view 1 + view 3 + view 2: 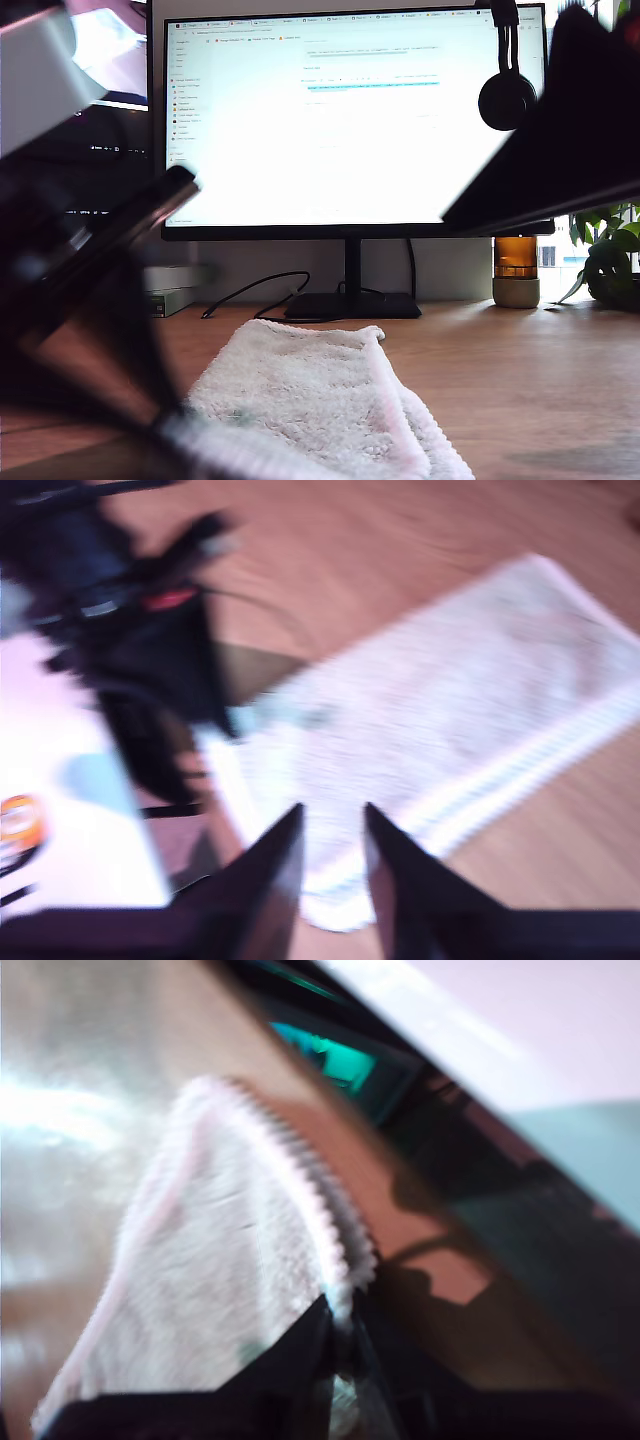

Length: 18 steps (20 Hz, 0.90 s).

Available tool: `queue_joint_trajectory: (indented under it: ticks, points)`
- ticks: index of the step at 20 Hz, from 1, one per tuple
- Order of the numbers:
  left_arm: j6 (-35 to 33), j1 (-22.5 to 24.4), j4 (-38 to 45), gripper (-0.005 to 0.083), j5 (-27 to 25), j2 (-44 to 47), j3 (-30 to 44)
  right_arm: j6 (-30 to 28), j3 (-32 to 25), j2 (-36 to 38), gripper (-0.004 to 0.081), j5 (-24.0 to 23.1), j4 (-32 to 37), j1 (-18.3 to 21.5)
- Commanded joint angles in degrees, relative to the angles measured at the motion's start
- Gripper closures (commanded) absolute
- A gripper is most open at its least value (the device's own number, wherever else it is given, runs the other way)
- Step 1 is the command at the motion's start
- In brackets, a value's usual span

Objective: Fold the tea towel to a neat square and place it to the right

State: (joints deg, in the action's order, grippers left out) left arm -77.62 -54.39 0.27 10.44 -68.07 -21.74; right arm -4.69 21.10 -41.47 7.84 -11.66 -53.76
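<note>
The tea towel (310,390) lies partly folded on the wooden desk (530,380), low in the middle of the exterior view, fluffy and off-white with a ribbed hem. My first gripper (172,420) comes in from the exterior view's left and is at the towel's near corner. In the first wrist view the first gripper (335,1345) is shut on the tea towel (220,1260) at its ribbed hem. My second gripper (332,830) hovers open above the tea towel (450,700), and the cloth shows through the gap. The second arm (560,130) is raised at the exterior view's upper right.
A large lit monitor (340,120) stands behind the towel on a dark base (350,305), with a cable (250,290) beside it. Headphones (506,95) hang on its top corner. An amber jar (516,270) and a plant (610,260) stand at the exterior view's right.
</note>
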Motion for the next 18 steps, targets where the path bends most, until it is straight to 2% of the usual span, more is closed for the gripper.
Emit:
queue_joint_trajectory:
  ticks: [1, 4, 6, 11, 14, 18]
  points:
    - [3.2, -0.4, -0.1, 0.0797, 0.2, -0.1, -3.4, -1.0, -0.3, -0.2, 0.0458, 0.6, 1.3, -2.1]
    - [9.7, -0.4, -6.5, 0.0797, 0.7, -0.1, -9.5, -3.4, -0.3, -0.6, 0.0434, -0.1, 1.4, -5.8]
    - [12.0, -0.4, -10.6, 0.0797, 2.5, -0.1, -12.8, -4.3, -0.3, -1.5, 0.0401, -3.3, 2.5, -7.5]
    - [19.3, -0.4, -21.0, 0.0797, 6.7, -0.1, -18.6, -4.1, -0.3, -7.6, 0.0361, -7.0, 5.5, -8.5]
    - [19.8, -0.4, -22.6, 0.0797, 7.3, -0.1, -19.8, -3.4, -0.3, -12.7, 0.0352, -7.0, 9.8, -8.5]
    - [20.5, -0.4, -22.9, 0.0797, 7.2, -0.1, -19.8, -2.8, 0.0, -18.5, 0.0344, -7.0, 11.3, -9.7]
